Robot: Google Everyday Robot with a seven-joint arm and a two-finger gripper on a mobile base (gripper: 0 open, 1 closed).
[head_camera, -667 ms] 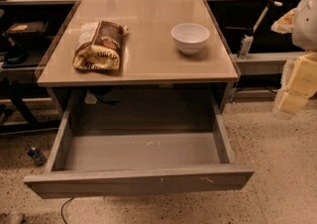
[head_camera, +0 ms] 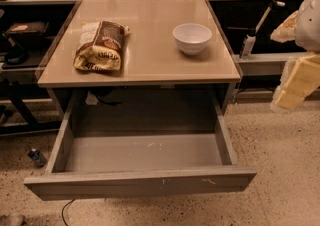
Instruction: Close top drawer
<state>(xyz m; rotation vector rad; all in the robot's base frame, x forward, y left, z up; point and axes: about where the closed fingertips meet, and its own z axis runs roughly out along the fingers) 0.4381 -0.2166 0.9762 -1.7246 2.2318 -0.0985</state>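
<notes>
Gripper (head_camera: 290, 92) hangs right of open top drawer (head_camera: 140, 183).

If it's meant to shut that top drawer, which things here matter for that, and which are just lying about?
For the job: top drawer, pulled out wide; gripper, at the right edge, apart from the drawer.
Just lying about: brown snack bag and white bowl, both on the table top.
</notes>
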